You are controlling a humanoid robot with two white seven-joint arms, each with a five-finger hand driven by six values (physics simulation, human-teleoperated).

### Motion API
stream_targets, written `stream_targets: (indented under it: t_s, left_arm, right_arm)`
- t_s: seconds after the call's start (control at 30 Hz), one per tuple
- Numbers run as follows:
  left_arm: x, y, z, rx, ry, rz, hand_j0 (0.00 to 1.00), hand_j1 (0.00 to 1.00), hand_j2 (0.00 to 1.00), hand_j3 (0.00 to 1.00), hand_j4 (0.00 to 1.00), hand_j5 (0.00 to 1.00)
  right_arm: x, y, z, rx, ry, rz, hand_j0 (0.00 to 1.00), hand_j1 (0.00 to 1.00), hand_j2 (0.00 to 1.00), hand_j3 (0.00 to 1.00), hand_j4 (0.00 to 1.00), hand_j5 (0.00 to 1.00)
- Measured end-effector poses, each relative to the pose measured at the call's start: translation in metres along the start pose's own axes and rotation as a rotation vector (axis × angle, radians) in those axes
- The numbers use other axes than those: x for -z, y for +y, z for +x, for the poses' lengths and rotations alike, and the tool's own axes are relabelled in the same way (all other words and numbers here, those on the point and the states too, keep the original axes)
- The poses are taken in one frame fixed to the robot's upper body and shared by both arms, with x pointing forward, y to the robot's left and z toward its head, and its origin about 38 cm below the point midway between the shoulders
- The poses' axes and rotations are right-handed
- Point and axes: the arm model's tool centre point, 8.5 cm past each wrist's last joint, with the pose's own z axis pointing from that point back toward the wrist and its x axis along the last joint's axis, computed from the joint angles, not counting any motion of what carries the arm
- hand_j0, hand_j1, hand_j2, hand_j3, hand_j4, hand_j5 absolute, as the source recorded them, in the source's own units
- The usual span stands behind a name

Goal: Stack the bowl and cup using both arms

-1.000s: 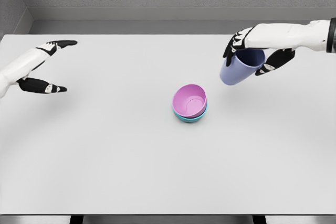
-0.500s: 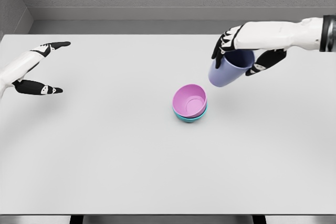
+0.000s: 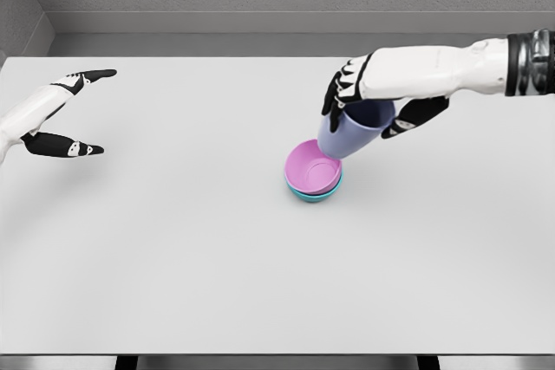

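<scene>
A pink bowl sits nested in a teal bowl near the middle of the white table. My right hand is shut on a lavender cup, held tilted with its base just over the pink bowl's far right rim. Whether the cup touches the bowl I cannot tell. My left hand hovers at the far left of the table, fingers spread and holding nothing.
A grey wall runs along the table's far edge. The table's front edge lies at the bottom of the view.
My right hand has carried the lavender cup leftward and down, from right of the bowls to just above the pink bowl's rim. The left hand drew back slightly to the left.
</scene>
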Motion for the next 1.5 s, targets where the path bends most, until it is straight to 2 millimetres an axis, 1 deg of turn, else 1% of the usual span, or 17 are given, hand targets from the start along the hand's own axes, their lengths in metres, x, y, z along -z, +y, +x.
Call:
stream_targets:
  t_s: [0.23, 0.4, 0.67, 0.93, 1.03, 1.27, 1.5]
  left_arm:
    - [0.002, -0.003, 0.001, -0.007, -0.004, 0.002, 1.00, 1.00, 1.00, 1.00, 1.00, 1.00]
    - [0.002, -0.004, -0.002, -0.014, 0.003, 0.002, 1.00, 1.00, 1.00, 1.00, 1.00, 1.00]
    - [0.002, -0.005, -0.003, -0.018, 0.005, 0.002, 1.00, 1.00, 1.00, 1.00, 1.00, 1.00]
    - [0.003, -0.006, -0.003, -0.021, 0.003, 0.003, 1.00, 1.00, 1.00, 1.00, 1.00, 1.00]
    - [0.003, -0.007, -0.002, -0.022, 0.002, 0.004, 1.00, 1.00, 1.00, 1.00, 1.00, 1.00]
    - [0.004, -0.007, -0.002, -0.023, 0.000, 0.004, 1.00, 1.00, 1.00, 1.00, 1.00, 1.00]
    - [0.004, -0.008, -0.002, -0.024, 0.000, 0.004, 1.00, 1.00, 1.00, 1.00, 1.00, 1.00]
  right_arm:
    - [0.008, -0.001, 0.011, -0.017, -0.037, 0.004, 0.59, 0.59, 0.59, 0.59, 0.59, 0.59]
    - [0.016, 0.002, 0.013, -0.016, -0.055, 0.010, 0.58, 0.58, 0.58, 0.58, 0.58, 0.58]
    - [0.029, 0.000, 0.017, -0.025, -0.083, 0.008, 0.58, 0.58, 0.58, 0.58, 0.58, 0.58]
    - [0.038, 0.005, 0.012, -0.015, -0.076, 0.020, 0.58, 0.58, 0.58, 0.58, 0.58, 0.58]
    - [0.042, 0.011, 0.007, -0.005, -0.069, 0.026, 0.58, 0.58, 0.58, 0.58, 0.58, 0.58]
    - [0.044, 0.012, 0.003, -0.008, -0.057, 0.031, 0.58, 0.58, 0.58, 0.58, 0.58, 0.58]
    - [0.046, 0.018, 0.002, -0.007, -0.054, 0.052, 0.58, 0.58, 0.58, 0.58, 0.58, 0.58]
